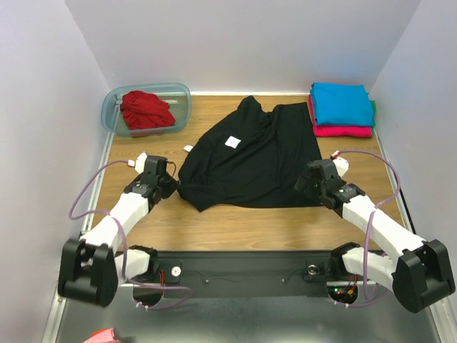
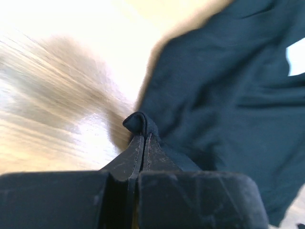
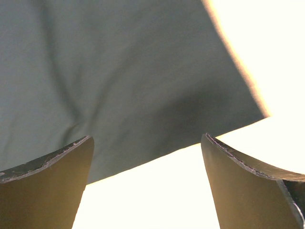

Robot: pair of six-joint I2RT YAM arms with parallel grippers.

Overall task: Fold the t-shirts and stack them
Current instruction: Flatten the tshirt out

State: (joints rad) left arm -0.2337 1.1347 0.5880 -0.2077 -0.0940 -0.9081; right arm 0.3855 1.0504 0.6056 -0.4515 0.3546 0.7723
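The black t-shirt point(image 1: 253, 153) lies spread on the wooden table, a white label showing near its middle. My left gripper point(image 1: 170, 183) is shut on the shirt's left edge; the left wrist view shows a fold of black cloth point(image 2: 140, 123) pinched between the jaws point(image 2: 143, 138). My right gripper point(image 1: 308, 180) is open and empty over the shirt's near right corner point(image 3: 143, 95), its fingers point(image 3: 57, 167) wide apart. The red t-shirt point(image 1: 146, 108) lies bunched in the tub. The turquoise t-shirt point(image 1: 341, 102) lies folded on the folded magenta t-shirt point(image 1: 343, 131) at the back right.
A translucent blue-grey plastic tub point(image 1: 114, 107) stands at the back left. White walls enclose the table on three sides. A black rail point(image 1: 235, 268) with the arm bases runs along the near edge.
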